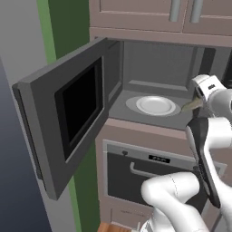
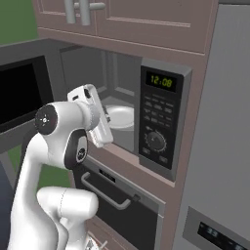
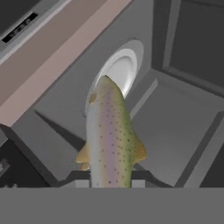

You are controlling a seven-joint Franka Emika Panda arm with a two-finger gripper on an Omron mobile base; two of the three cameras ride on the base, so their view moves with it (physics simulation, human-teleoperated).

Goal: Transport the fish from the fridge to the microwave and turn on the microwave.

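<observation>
The white arm stands bent before the open dark grey microwave [image 1: 136, 90], its wrist raised to the level of the opening. The hand [image 3: 110, 181] points into the cavity and is closed partway around the tail end of the slender speckled tan-grey fish [image 3: 109, 135]. The fish's head reaches toward the round white plate [image 1: 155, 105] on the microwave floor, above its near rim.

One fish [image 3: 109, 135], one microwave [image 1: 149, 81] with one white plate [image 1: 155, 105] inside, one oven [image 1: 136, 174] below, and two cabinet handles [image 1: 186, 10] above are counted.
</observation>
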